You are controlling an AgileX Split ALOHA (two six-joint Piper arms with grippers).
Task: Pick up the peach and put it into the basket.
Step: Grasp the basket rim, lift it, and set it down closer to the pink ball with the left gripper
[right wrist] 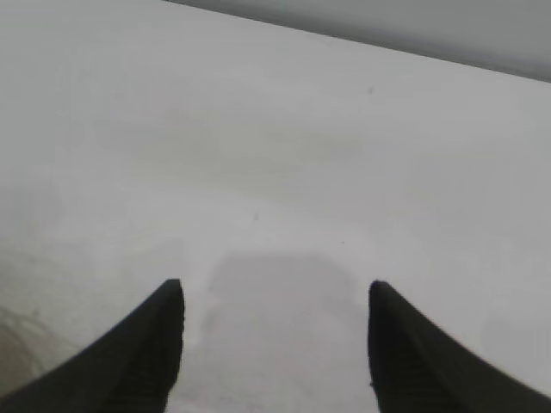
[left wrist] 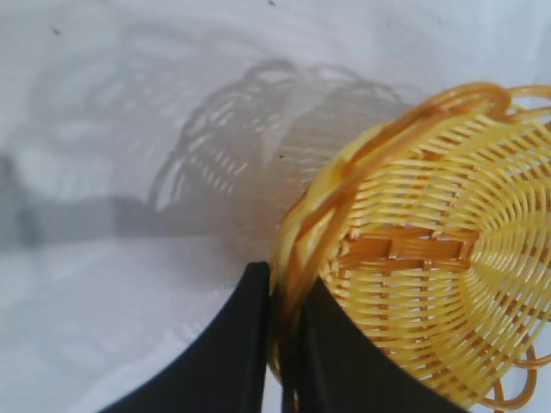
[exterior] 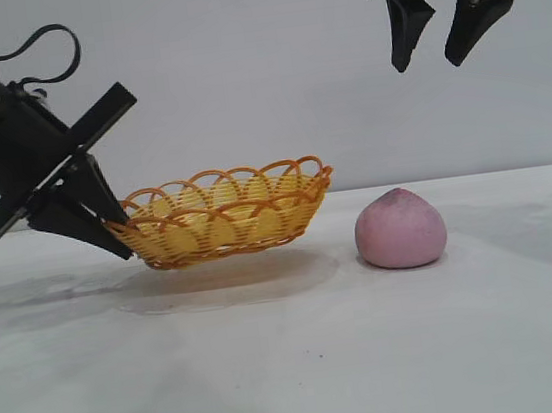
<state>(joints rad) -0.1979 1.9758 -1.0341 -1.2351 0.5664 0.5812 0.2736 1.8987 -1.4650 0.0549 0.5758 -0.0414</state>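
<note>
Black arms, looped black cable, tapered jaws.

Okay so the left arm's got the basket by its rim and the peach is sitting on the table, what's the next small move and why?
Probably lower the basket flat onto the table with the left gripper and let go. The right gripper hangs open and empty, high above the fruit, which lies on the table outside the basket. The left gripper is shut on the basket's rim, holding it tilted off the table, so it has no free hand.

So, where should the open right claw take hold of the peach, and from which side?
Across its widest middle, from above: the peach sits upright and uncovered, and the right claw hangs open higher up. Its rounded sides may slip, so grip low.
</note>
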